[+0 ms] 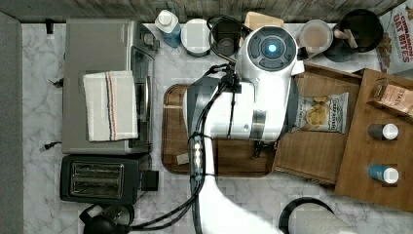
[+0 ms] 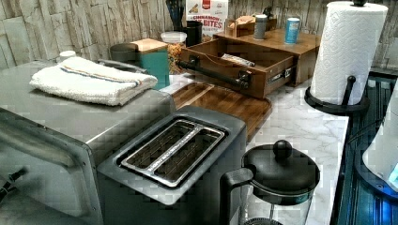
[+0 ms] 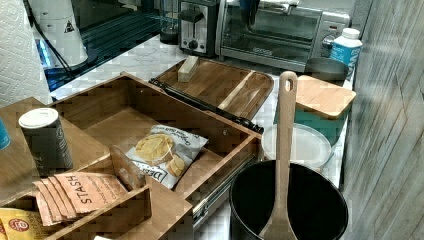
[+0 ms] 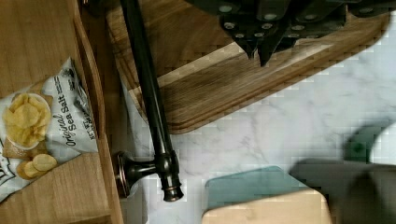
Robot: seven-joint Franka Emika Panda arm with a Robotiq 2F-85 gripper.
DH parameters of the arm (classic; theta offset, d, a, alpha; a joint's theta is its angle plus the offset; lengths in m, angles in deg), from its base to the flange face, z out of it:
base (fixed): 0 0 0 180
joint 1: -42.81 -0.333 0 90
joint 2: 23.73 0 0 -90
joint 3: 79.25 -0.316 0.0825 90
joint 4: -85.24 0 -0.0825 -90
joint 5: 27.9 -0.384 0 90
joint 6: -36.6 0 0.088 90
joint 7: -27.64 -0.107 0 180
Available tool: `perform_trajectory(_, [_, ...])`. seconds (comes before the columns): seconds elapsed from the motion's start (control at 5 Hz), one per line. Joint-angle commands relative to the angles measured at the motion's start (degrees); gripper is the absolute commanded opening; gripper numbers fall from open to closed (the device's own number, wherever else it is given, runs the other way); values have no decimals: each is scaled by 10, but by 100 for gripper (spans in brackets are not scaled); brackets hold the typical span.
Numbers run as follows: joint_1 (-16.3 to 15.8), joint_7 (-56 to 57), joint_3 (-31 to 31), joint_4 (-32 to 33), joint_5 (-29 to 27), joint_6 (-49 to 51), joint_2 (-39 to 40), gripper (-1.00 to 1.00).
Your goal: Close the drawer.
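Note:
The drawer [image 1: 311,151] stands pulled out of its wooden cabinet, with a bag of chips [image 1: 321,113] lying on its flat bottom. From the side, the drawer [image 2: 263,61] shows a dark bar handle [image 2: 213,74] across its front. The drawer [image 3: 125,125] and its handle [image 3: 205,105] also appear in the right view. In the wrist view my gripper [image 4: 259,51] hangs shut and holding nothing over a corner of the dark wooden tray [image 4: 210,88]. It is apart from the handle [image 4: 147,88] and the drawer [image 4: 37,42]. My arm [image 1: 253,97] covers the tray's middle in the top view.
The rounded tray [image 1: 234,158] lies right in front of the drawer with a small block [image 3: 188,68] on it. A toaster oven [image 1: 97,48] with a towel, a toaster [image 1: 97,179], a paper towel roll [image 2: 345,51], a black pot [image 3: 287,205] and a teal container [image 3: 320,107] ring the counter.

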Motion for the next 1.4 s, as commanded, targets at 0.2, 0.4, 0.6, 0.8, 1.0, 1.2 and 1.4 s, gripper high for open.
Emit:
perform_trajectory(0.2, [31, 47, -17, 5, 69, -93, 60, -100])
perform_trajectory(0.4, [23, 63, -3, 13, 54, -125, 77, -100])
perform_trajectory(0.6, [24, 68, 1, 35, 62, -171, 85, -100])
perform_trajectory(0.8, [34, 96, 2, 46, 52, -185, 92, -100])
perform_trajectory(1.0, [56, 131, -4, 42, 34, -173, 105, -100])
perform_trajectory(1.2, [70, 148, -8, 62, 17, -167, 95, -100])
perform_trajectory(1.4, [94, 188, -16, 70, -38, -156, 104, -100])
